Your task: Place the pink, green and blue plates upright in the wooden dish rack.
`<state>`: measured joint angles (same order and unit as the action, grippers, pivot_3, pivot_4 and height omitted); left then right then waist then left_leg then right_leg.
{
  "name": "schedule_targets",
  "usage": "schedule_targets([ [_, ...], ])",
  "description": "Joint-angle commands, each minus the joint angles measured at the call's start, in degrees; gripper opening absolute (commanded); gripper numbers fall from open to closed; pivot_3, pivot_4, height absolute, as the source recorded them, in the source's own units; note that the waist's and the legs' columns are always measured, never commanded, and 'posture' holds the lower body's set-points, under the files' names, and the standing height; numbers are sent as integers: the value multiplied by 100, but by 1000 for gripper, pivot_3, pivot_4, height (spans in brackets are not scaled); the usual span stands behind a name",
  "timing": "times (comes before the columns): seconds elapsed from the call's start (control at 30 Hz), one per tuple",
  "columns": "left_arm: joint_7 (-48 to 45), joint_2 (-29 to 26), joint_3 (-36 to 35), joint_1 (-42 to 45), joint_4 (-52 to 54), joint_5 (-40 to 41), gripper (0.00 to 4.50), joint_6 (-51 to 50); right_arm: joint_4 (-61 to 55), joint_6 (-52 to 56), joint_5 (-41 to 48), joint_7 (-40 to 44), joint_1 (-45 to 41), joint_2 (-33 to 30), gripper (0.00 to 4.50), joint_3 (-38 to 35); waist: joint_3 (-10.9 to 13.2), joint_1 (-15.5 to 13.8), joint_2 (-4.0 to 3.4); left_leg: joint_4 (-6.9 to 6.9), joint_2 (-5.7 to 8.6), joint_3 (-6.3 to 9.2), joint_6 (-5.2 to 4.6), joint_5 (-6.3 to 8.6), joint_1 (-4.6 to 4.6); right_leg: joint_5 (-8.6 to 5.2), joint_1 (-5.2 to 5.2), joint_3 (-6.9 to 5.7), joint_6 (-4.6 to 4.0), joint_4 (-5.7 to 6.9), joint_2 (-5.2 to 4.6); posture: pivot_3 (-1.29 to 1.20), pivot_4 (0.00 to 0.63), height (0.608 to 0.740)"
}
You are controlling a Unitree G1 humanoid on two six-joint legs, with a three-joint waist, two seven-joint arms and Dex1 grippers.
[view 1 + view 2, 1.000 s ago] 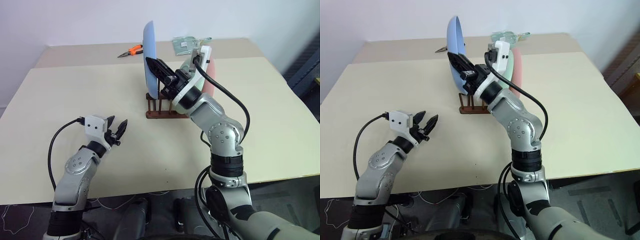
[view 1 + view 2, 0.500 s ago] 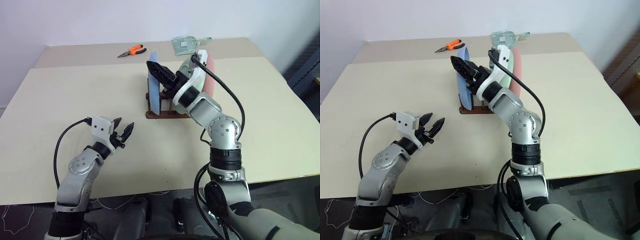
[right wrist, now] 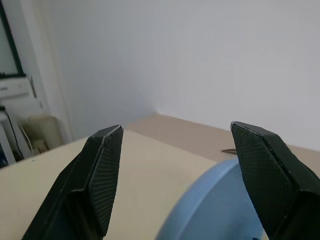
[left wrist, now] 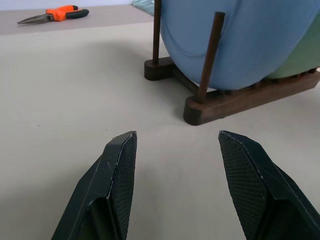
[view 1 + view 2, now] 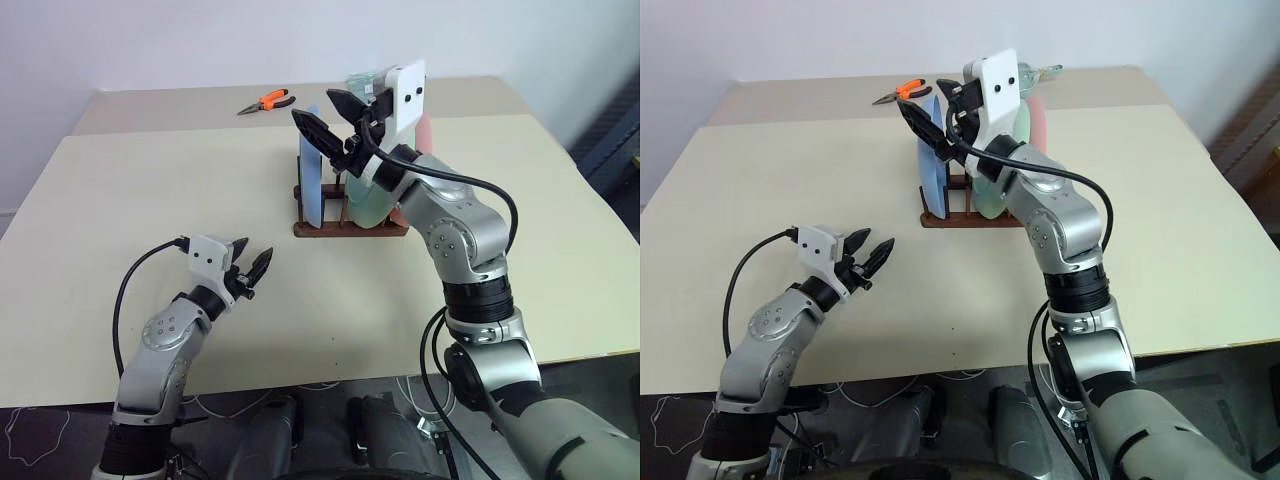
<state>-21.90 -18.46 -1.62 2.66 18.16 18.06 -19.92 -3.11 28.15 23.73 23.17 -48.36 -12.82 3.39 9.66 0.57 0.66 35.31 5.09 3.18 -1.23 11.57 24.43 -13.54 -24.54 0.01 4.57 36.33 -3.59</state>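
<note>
Left eye view: blue plate (image 5: pixel 313 170) upright on edge in wooden dish rack (image 5: pixel 350 222).

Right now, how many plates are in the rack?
3, all upright in the wooden dish rack: blue plate at its left end, green plate in the middle, pink plate at the right.

Beige table (image 5: pixel 150 190), white wall (image 5: pixel 200 40) behind.

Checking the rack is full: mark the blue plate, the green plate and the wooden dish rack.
blue plate (image 5: pixel 312 180), left eye view, near face.
green plate (image 5: pixel 368 205), left eye view, lower face.
wooden dish rack (image 4: pixel 235 100), left wrist view, near base rail.
</note>
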Motion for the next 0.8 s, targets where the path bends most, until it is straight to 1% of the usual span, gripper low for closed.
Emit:
schedule_targets([
  [0.03, -41, -10, 29, 59, 172, -27, 2653, 16, -347, -348, -225, 253, -75, -475, 3482, -250, 0, -3, 0, 0, 0, 0, 0, 0, 0, 0, 1, 0, 0, -1, 0, 0, 150, 726],
  [0.07, -52, -11, 36, 68, 170, -28, 2653, 19, -393, -376, -250, 329, -42, -669, 3482, -347, 0, -10, 0, 1, 0, 0, 0, 0, 0, 0, 1, 0, 0, -1, 0, 0, 150, 726],
  [0.1, -80, -21, 40, 90, 165, -16, 2653, 18, -515, -418, -283, 511, 59, -987, 2982, -449, 0, -11, 0, 1, 0, 0, 0, 0, 1, 0, 1, 0, 0, -2, -1, 0, 150, 726],
  [0.13, -102, -29, 41, 106, 161, -7, 2653, 18, -601, -448, -299, 645, 133, -1210, 2697, -514, 0, -33, 0, 1, 0, 0, 0, 0, 1, 0, 1, 0, 0, -2, -1, 0, 150, 726],
  [0.23, -279, -100, 128, 221, 119, 5, 2653, 9, -1099, -489, -353, 1360, 757, -2284, 1235, -732, 0, -106, 0, 0, -1, 1, -3, 2, 4, -1, 5, -2, 0, -13, -2, 0, 150, 726],
  [0.27, -348, -114, 175, 272, 106, 12, 2653, -1, -1285, -366, -279, 1554, 985, -2589, 636, -818, 0, -137, 0, 0, -1, 1, -4, 2, 4, -2, 5, -2, -2, -15, -2, 0, 150, 726],
  [0.3, -428, -125, 239, 332, 102, 34, 2653, -29, -1471, -294, -241, 1736, 1253, -2877, 134, -892, 0, -134, 0, 0, -2, 1, -5, 3, 5, -10, 8, -4, -15, -19, -2, 0, 150, 726],
  [0.33, -506, -133, 298, 383, 108, 58, 2653, -61, -1617, -241, -241, 1850, 1488, -3100, 61, -954, 0, -136, 0, 1, -3, 0, -6, 3, 5, -10, 10, -4, -15, -19, -3, 0, 150, 726],
  [0.4, -660, -137, 414, 480, 119, 106, 2653, -133, -1856, -107, -314, 1926, 1927, -3428, 61, -1035, 1, -125, -1, 3, -5, 0, -7, 3, 5, -11, 13, -4, -16, -20, -5, 0, 150, 726],
  [0.47, -773, -133, 514, 565, 100, 116, 2653, -174, -2065, -111, -466, 1951, 2290, -3614, 61, -1001, 1, -114, -1, 7, -7, -1, -7, 3, 5, -12, 13, -4, -17, -21, -5, 0, 150, 726],
  [0.57, -936, -148, 668, 690, 55, 99, 2653, -204, -2191, -99, -737, 1796, 2590, -3632, 61, -808, 1, -113, -1, 8, -11, -5, -8, 3, 4, -12, 13, -5, -17, -21, -4, 0, 150, 726],
  [0.67, -1099, -198, 789, 755, 66, 65, 2653, -206, -2058, -180, -1179, 1644, 2636, -3619, 61, -542, 1, -135, -1, 16, -11, -5, -8, 3, 6, -13, 13, -6, -18, -21, -4, 0, 150, 726],
  [0.8, -1206, -232, 834, 770, 215, 139, 2653, -277, -1914, -274, -1466, 1552, 2592, -3445, 61, -260, 1, -135, -1, 25, -10, -5, -12, 6, 12, -13, 14, -6, -19, -22, -4, 0, 150, 726],
])
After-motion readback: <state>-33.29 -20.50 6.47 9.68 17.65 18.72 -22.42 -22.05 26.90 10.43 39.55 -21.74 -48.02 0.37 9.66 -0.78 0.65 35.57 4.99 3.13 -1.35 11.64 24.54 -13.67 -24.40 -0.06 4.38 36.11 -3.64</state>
